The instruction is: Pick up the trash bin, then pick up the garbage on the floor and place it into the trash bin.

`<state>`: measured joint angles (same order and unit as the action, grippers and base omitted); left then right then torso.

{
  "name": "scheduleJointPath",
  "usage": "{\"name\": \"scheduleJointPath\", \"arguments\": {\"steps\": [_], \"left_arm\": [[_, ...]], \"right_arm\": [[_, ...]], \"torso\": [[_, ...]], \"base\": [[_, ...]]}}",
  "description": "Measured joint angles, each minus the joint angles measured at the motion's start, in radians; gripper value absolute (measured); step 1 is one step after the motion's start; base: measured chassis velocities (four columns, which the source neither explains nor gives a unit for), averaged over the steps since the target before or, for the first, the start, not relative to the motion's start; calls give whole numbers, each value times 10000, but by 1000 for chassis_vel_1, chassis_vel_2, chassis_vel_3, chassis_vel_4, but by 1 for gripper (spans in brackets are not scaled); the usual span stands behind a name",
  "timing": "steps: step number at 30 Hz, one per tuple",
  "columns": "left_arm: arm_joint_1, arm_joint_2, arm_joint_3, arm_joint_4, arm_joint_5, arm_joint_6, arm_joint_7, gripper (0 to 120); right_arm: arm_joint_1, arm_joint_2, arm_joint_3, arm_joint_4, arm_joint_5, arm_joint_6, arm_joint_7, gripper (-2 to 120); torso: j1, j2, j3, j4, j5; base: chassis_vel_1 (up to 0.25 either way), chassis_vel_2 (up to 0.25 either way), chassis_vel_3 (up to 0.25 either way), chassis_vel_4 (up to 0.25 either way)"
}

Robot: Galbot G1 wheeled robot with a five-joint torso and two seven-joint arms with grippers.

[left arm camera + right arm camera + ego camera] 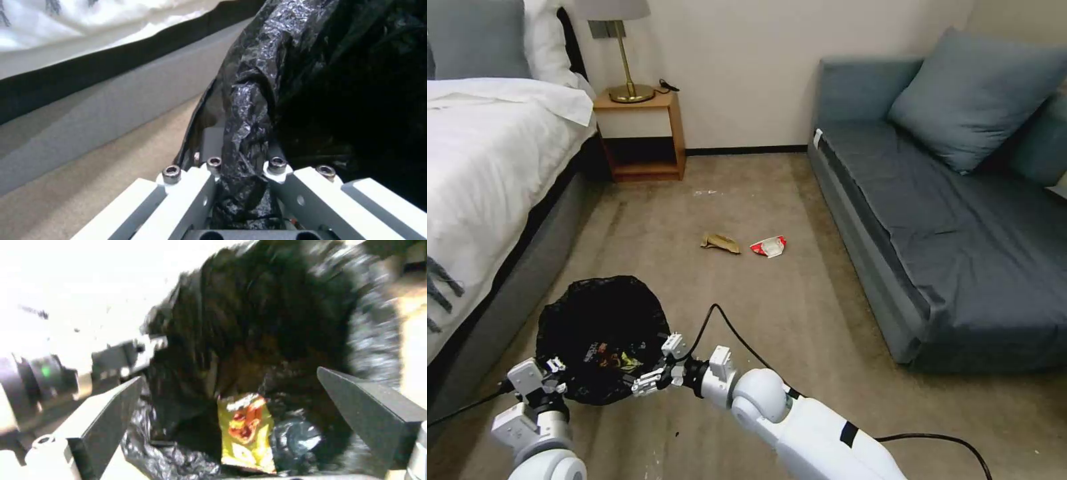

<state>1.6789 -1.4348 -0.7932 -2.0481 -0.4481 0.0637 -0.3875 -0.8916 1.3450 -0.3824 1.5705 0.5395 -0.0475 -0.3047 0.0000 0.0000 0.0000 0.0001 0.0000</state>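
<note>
Black-lined trash bin (602, 337), wrapper (245, 431) inside

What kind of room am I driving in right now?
Most likely a hotel room or bedroom: a bed with white linen on the left, a wooden nightstand carrying a brass lamp against the wall, and a grey-blue sofa on the right, all on tan carpet.

Count of items on view, by kind.
One trash bin (602, 333), black-lined, gripped at its rim by the left gripper (550, 377); one yellow snack wrapper (247, 430) inside it, just beyond the spread fingers of the right gripper (650, 373). Two litter pieces on the carpet well ahead of both claws: one tan paper wad (720, 243), one red-and-white wrapper (769, 247). Two grippers.
</note>
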Motion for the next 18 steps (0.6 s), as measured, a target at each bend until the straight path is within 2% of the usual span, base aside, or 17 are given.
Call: {"name": "scheduleJointPath", "arguments": {"steps": [5,11,12,15,17,18], "left_arm": [[-56,89,-86,60,-52,-65,-18,3],[-97,107,-139,70,-46,-264,-18,3],[-90,107,-164,35,4,-341,-19,3],[-61,122,-174,-6,93,-380,-11,3],[-29,196,-228,-18,248,-486,6,3],[-29,196,-228,-18,248,-486,6,3]], "right_arm": [[-303,-158,693,436,163,37,230,100],[-773,-443,1901,905,-18,-231,1063,100],[-966,-579,2436,957,-43,-479,1656,100],[-1085,-662,2793,955,-166,-674,2215,100],[-1318,-831,3386,887,-494,-1162,3460,100],[-1318,-831,3386,887,-494,-1162,3460,100]], "torso": [[0,0,0,0,1],[1,0,0,0,1],[0,0,0,-3,0],[0,0,0,0,3],[0,0,0,-2,3],[0,0,0,-2,3]], "base": [[0,0,0,0],[0,0,0,0],[0,0,0,0],[0,0,0,0],[0,0,0,0],[0,0,0,0]]}}
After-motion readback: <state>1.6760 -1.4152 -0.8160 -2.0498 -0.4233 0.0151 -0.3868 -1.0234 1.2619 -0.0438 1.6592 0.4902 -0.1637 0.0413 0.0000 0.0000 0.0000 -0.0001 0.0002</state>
